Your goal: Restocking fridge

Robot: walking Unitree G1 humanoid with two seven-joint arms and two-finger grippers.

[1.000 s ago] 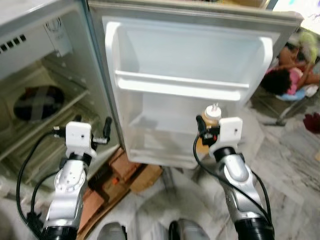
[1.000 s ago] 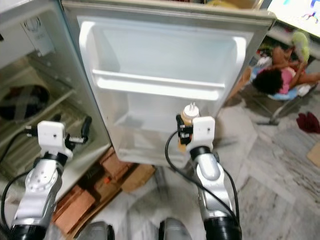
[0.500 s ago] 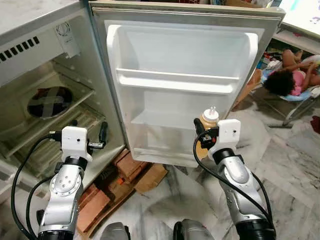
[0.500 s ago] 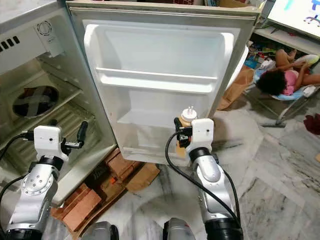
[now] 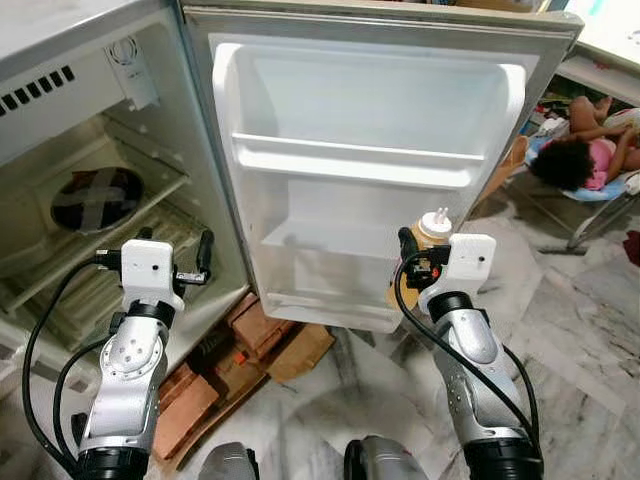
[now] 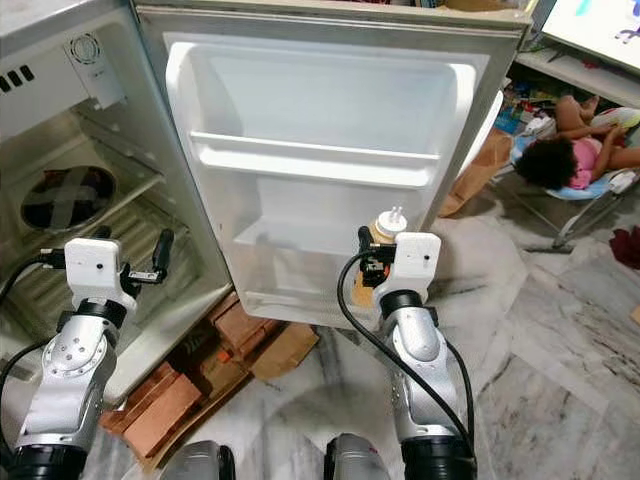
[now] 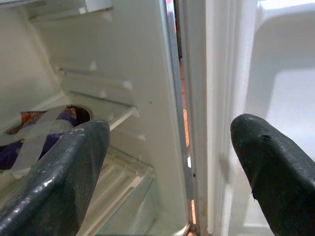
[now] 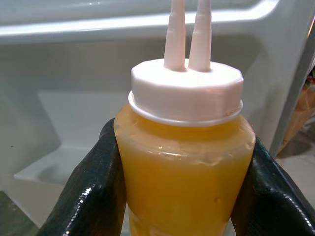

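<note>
The fridge (image 5: 90,150) stands open on the left, its top cut off by the frame edge. Its white door (image 5: 370,170) swings toward the robot, with a door shelf (image 5: 360,165) across the middle and a lower door bin (image 5: 320,300). On a clear shelf inside lies a dark round package (image 5: 95,195) crossed with pale tape; what it holds is hard to make out. Below the door, bricks and cardboard (image 5: 250,345) lie on the marble floor (image 5: 570,330). At far right a person (image 5: 585,150) lies partly cut off.

The right gripper (image 8: 179,177) clasps a yellow sauce bottle (image 8: 184,162) with twin nozzles, just before the lower door bin. The left gripper (image 7: 167,162) hovers by the fridge's edge, fingers (image 7: 59,172) spread apart, empty.
</note>
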